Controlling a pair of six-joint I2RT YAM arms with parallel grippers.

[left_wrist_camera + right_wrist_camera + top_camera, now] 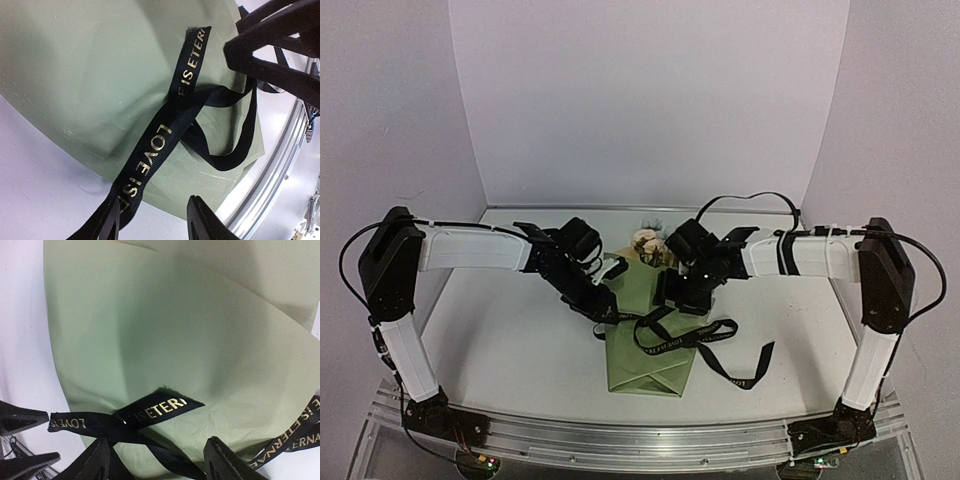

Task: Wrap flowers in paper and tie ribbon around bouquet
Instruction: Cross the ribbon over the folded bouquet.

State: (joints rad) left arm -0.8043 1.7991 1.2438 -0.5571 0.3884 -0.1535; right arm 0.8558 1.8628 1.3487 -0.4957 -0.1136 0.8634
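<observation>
The bouquet lies mid-table, a cone of olive-green paper (645, 355) with the cream flowers (645, 242) poking out at its far end. The black lettered ribbon (672, 333) crosses the paper in a loose loop, one tail trailing right. My left gripper (605, 305) hangs open over the cone's left side. In the left wrist view the ribbon (150, 155) runs along the paper (90, 75) past one finger of that gripper (155, 220). My right gripper (678, 297) stands open over the cone's right. In its wrist view the right gripper (157, 460) straddles the ribbon (150, 412) on the paper (175, 330).
The white table (510, 340) is walled on three sides by pale panels. An aluminium rail (640, 437) runs along the near edge; it also shows in the left wrist view as the rail (280, 165). The right gripper's black body (270, 45) is close to the left one.
</observation>
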